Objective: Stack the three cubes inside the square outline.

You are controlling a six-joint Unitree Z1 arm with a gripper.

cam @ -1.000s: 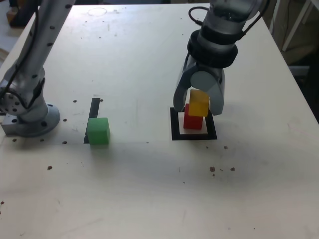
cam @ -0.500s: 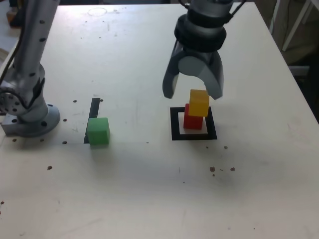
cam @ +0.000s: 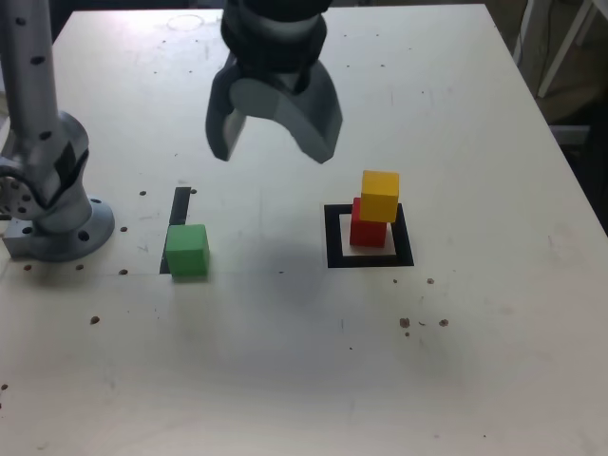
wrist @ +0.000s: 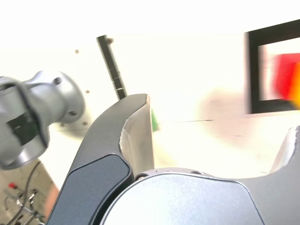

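The yellow cube point(cam: 380, 195) rests on the red cube point(cam: 363, 230), shifted a little toward the exterior view's right, and both stand inside the square outline point(cam: 332, 242). The green cube point(cam: 186, 250) sits alone on the table at the exterior view's left, over the near end of a narrow black strip point(cam: 180, 202). My gripper point(cam: 274, 150) hangs open and empty above the table, between the green cube and the stack. In the blurred wrist view I see the square outline point(wrist: 253, 75), the red cube point(wrist: 286, 72) and a sliver of the green cube point(wrist: 153, 121) behind one finger point(wrist: 138, 131).
The arm's grey base point(cam: 47, 204) stands at the exterior view's left edge, close to the green cube. Small dark specks dot the pale tabletop point(cam: 313, 361). The table's right edge point(cam: 560, 142) drops off toward furniture.
The gripper opened off the yellow cube, rose and swung toward the exterior view's left. The yellow cube stays on the red one.
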